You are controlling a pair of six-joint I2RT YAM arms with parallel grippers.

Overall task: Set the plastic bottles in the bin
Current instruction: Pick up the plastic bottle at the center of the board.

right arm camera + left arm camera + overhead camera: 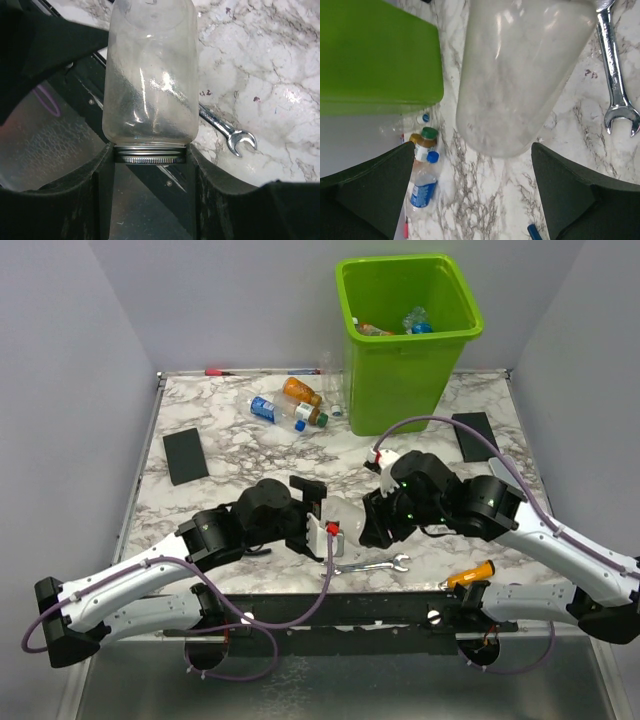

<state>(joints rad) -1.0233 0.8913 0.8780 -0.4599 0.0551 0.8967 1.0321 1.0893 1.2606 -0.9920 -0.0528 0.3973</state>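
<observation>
Two end effectors meet well above the near-centre of the worktop (240, 455), close together. The right end effector (149, 156) pinches a clear jar (150, 75) by its metal-ringed neck, with fingers pressed against either side of the band and the body sticking out past the tips. It is probably held that way to leave the body free for the other arm. The left end effector (472, 147) is spread as wide as it goes and straddles the jar's rounded base without squeezing. There is a plain gap on one side; the other finger is very near, and contact can't be told. My guess is a handover or a two-arm regrip. The jar looks like glass with a screw band, so I'm unsure it counts among the plastic bottles (295, 405). Those lie in a small cluster on the far worktop, just left of the bin (400, 380): blue-labelled, orange and green-capped ones. A few more are already inside the bin. The bin stands upright at the far edge, past both arms. A wrench (375, 565) and an orange-handled screwdriver (470, 575) lie at the near edge and are not task items. Only the top view shows the bin's contents, both arms and the screwdriver, but the jar is barely readable there. Only the right wrist view shows the band and the grip on it. Only the left wrist view shows its own spread fingers around the jar's base, plus the cluster and bin wall.
</observation>
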